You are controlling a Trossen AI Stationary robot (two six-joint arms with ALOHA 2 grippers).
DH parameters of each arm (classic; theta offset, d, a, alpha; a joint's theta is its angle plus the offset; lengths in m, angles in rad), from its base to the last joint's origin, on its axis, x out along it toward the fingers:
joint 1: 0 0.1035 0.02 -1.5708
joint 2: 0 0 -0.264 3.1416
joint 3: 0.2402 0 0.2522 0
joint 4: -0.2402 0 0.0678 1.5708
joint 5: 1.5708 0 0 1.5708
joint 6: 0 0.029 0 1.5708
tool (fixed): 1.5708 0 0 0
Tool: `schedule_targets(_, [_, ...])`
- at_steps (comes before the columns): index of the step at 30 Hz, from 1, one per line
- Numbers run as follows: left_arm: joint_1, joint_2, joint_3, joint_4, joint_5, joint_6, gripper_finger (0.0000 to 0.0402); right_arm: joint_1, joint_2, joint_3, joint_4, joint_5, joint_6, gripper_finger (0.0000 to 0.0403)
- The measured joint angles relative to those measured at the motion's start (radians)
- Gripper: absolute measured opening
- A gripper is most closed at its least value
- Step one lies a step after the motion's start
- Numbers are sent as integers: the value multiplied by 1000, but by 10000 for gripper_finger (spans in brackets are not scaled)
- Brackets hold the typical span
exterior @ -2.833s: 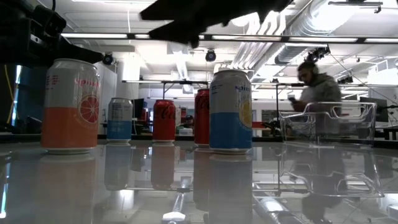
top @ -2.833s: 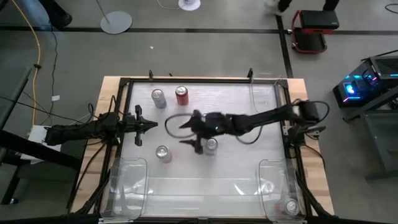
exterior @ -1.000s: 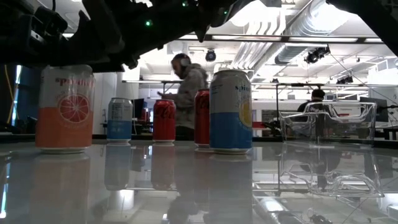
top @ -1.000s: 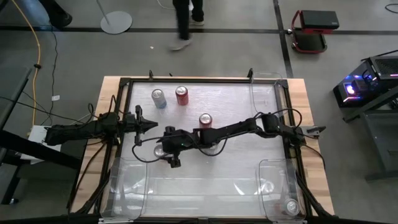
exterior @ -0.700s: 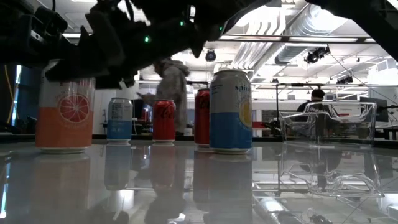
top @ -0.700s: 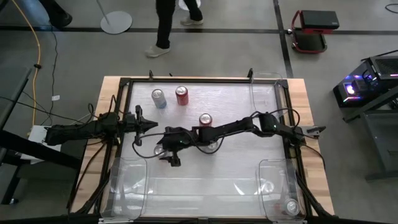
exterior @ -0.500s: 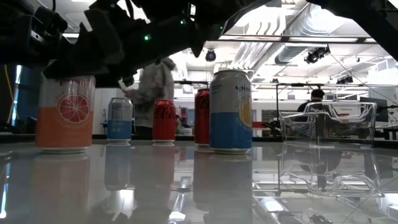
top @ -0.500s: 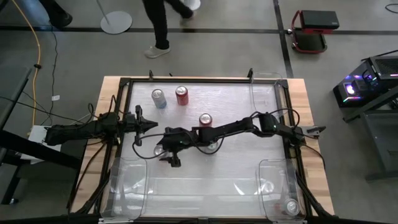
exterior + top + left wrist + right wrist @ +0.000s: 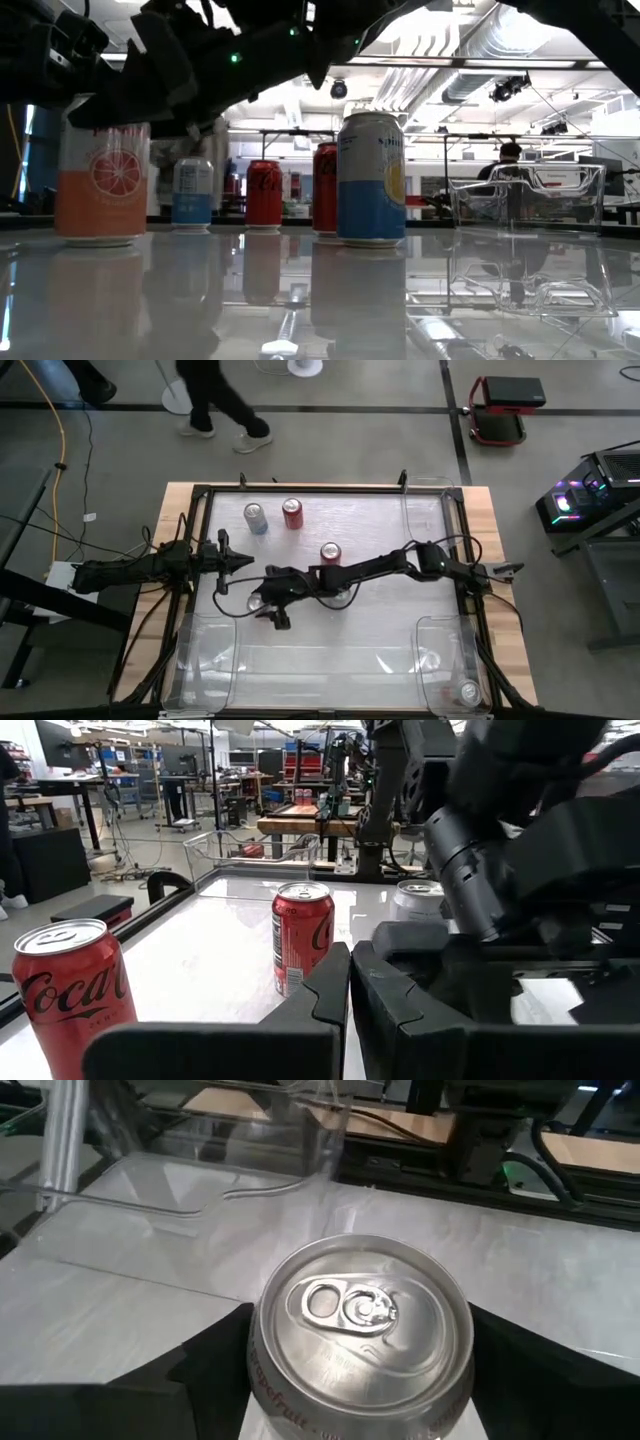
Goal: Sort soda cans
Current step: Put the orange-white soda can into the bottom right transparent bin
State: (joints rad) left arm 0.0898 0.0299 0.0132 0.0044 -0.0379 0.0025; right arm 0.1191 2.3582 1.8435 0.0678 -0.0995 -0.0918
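Observation:
An orange-and-silver soda can (image 9: 100, 185) stands upright on the table's left half; my right gripper (image 9: 266, 601) is shut on it, and its silver top (image 9: 360, 1315) shows between the two dark fingers. A silver-blue can (image 9: 255, 517) and a red can (image 9: 292, 513) stand near the far edge. A second red can (image 9: 330, 552) stands mid-table. A blue-and-silver can (image 9: 371, 180) stands under the right arm. One more can (image 9: 468, 691) sits in the near right bin. My left gripper (image 9: 348, 985) waits shut at the table's left side. My right gripper holds the orange can by its upper wall (image 9: 262, 1370), just under the rim, pinched with one finger (image 9: 205, 1375) on each side. The fingers slant down at it from the table's right. The can is upright with its base (image 9: 98, 240) on the table.
Clear plastic bins sit at the near left corner (image 9: 205, 655) and the near right corner (image 9: 450, 660), with another (image 9: 525, 195) by the right edge. A black frame (image 9: 300, 488) rims the table. A person (image 9: 215, 395) walks on the floor beyond the far edge.
My right gripper has come down over the orange can's upper part and now hides its top in the low view. The can has stayed standing on the table. The person behind the table has walked toward the left.

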Motion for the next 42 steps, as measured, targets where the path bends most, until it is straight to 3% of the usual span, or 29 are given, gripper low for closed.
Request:
schedule_targets(5, [0, 0, 0, 0, 0, -2, 5, 56, -81, -1, -112, 163, -56, 283])
schedule_targets(10, [0, 0, 0, 0, 1, -6, 5, 154, -258, 1, -283, 379, -72, 283])
schedule_targets(14, [0, 0, 0, 0, 0, -18, 5, 259, -399, -55, -483, 548, 31, 283])
schedule_targets(21, [0, 0, 0, 1, 0, -18, 5, 468, -694, -296, -699, 776, 499, 283])
schedule_targets(29, [0, 0, 0, 67, -1, 0, 5, 785, -950, -551, -778, 957, 1070, 283])
schedule_targets(42, [0, 0, 0, 76, -1, 28, 5, 1160, -986, -606, -1165, 1002, 1844, 283])
